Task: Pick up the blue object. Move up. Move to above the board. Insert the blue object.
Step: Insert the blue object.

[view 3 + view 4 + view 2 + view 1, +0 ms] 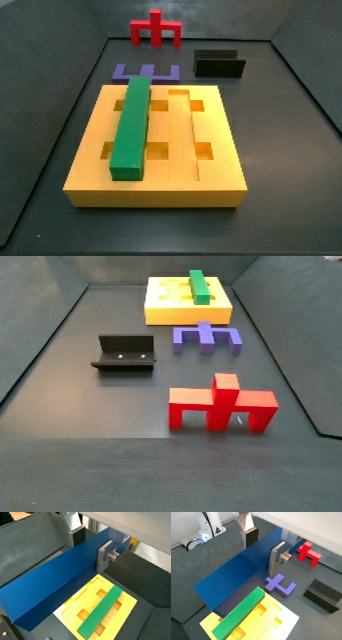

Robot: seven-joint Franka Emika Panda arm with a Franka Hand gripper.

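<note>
My gripper is shut on the blue object, a long navy bar clamped between the silver fingers; both wrist views show it. The bar hangs high over the floor, with the yellow board below it and partly hidden by it. A green bar lies in one outer groove of the board. Neither the gripper nor the blue object shows in either side view.
A purple-blue notched block lies just beyond the board's far end. The dark fixture stands beside it. A red piece stands farther back. Dark walls close in the floor.
</note>
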